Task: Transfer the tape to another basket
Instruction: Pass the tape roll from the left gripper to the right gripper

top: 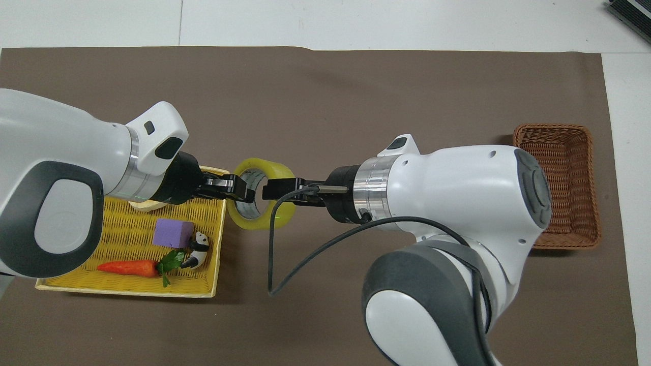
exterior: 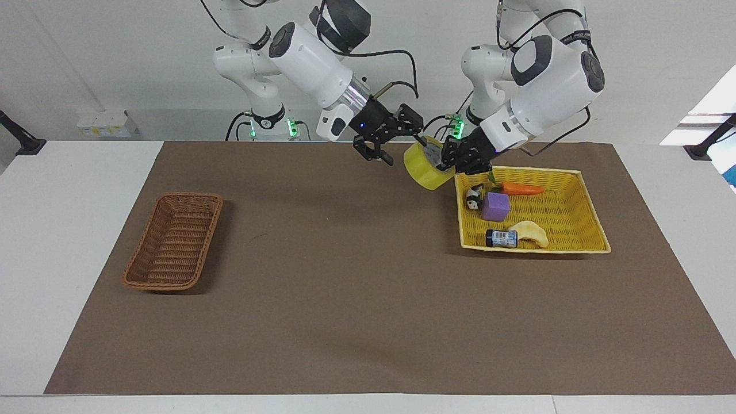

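Just off the yellow basket (exterior: 592, 213), over the brown mat (exterior: 345, 299) near its middle, the tape (exterior: 424, 171) hangs in the air, pinched by the left gripper (exterior: 454, 160), whose fingers are closed on the roll's wall with one inside the core. Its open core faces up toward the camera in the overhead view. The right gripper (exterior: 397, 146) is up beside the roll with its jaws spread apart; from overhead its tip (top: 272, 189) overlaps the roll's rim, but whether it touches the tape I cannot tell. The yellow basket sits toward the left arm's end of the table and holds a carrot (exterior: 523, 189), a purple block (exterior: 495, 207), a small panda figure (exterior: 472, 198), a dark bottle (exterior: 501, 238) and a pale curved piece (exterior: 533, 233). The brown wicker basket (exterior: 173, 240) lies toward the right arm's end, well apart from the tape, with nothing visible inside it.
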Motion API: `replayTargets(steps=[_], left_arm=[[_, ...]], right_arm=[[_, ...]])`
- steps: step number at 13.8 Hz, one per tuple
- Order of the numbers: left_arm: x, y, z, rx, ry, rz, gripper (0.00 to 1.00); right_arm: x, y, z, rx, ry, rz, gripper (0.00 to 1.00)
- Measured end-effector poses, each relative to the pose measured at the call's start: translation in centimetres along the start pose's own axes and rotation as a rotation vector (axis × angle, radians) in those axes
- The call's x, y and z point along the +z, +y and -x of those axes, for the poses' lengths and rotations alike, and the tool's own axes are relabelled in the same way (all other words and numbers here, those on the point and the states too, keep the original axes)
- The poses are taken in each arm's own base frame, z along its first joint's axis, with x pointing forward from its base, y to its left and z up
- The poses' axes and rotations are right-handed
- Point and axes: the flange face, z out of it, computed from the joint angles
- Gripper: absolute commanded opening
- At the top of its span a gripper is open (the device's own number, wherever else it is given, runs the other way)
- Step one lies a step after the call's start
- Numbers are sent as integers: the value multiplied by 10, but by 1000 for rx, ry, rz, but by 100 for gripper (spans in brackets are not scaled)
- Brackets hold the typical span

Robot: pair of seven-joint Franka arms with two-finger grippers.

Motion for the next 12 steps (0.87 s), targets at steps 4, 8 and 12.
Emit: replayTargets(steps=[4, 8, 12], left_arm=[[3, 5, 1, 5, -2, 9, 77], [-8, 16, 4, -33, 22, 16, 100], [-24, 25, 6, -142, 80, 29, 100]], right_arm=[[-3, -3, 1, 2, 4, -6, 0], [-5, 0, -3, 30, 11, -5, 0], [-8, 3, -5, 35, 17, -5, 0]])
